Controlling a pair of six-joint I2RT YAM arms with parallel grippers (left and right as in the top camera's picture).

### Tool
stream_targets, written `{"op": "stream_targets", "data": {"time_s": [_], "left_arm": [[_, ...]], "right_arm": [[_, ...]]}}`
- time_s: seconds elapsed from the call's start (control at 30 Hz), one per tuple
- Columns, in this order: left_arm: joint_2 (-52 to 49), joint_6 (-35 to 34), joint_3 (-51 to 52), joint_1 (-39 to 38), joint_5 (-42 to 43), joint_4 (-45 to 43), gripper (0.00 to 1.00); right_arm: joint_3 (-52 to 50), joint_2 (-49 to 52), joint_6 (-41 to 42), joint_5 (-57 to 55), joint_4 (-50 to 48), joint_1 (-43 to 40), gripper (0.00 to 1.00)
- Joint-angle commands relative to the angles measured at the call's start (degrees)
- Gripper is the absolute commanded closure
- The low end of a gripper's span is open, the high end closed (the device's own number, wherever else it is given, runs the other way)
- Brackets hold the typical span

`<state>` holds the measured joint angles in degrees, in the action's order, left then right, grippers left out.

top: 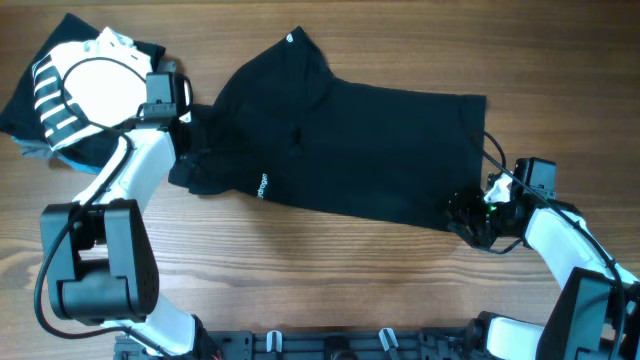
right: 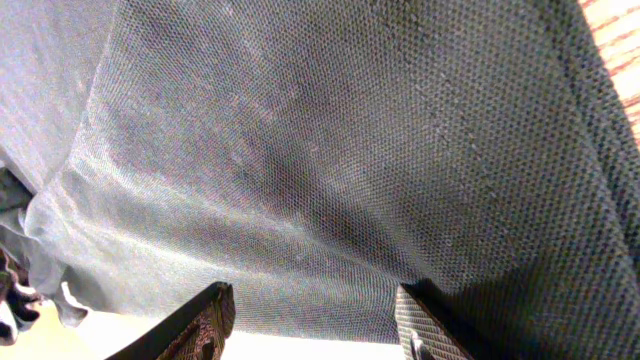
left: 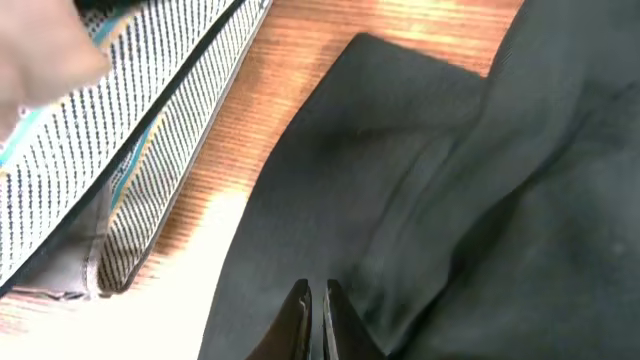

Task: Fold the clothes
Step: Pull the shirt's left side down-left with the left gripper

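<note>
The black T-shirt (top: 350, 145) lies spread across the middle of the table, with small white lettering (top: 263, 185) near its front edge. My left gripper (top: 193, 148) is shut over the shirt's bunched left end. In the left wrist view the closed fingertips (left: 315, 292) sit right above the black fabric (left: 400, 180), and I see nothing pinched between them. My right gripper (top: 472, 215) is open at the shirt's front right corner. In the right wrist view its fingers (right: 312, 305) straddle the edge of the fabric (right: 320, 150).
A folded black-and-white striped garment (top: 80, 90) lies at the back left, just beyond my left arm. Its striped edge shows in the left wrist view (left: 130, 130). Bare wood tabletop (top: 330, 270) runs along the front.
</note>
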<state>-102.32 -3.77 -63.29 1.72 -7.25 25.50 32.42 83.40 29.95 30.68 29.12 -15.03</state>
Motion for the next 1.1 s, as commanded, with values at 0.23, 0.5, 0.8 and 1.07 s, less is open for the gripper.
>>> {"op": "stream_targets", "data": {"time_s": [0.23, 0.5, 0.8, 1.07], "left_arm": [[1.7, -1.2, 0.1, 0.1, 7.9, 16.2, 0.39], [0.6, -1.1, 3.9, 0.1, 10.6, 7.5, 0.91], [1.0, 2.1, -1.6, 0.0, 7.5, -0.8, 0.96], [1.0, 2.1, -1.6, 0.1, 7.6, 1.3, 0.62]], "right_arm": [[-2.5, 2.5, -1.3, -10.1, 0.8, 0.1, 0.41], [-2.5, 2.5, -1.4, -10.1, 0.7, 0.1, 0.41], [-2.5, 2.5, -1.4, -10.1, 0.7, 0.1, 0.41], [-2.5, 2.5, -1.4, -10.3, 0.7, 0.1, 0.41]]}}
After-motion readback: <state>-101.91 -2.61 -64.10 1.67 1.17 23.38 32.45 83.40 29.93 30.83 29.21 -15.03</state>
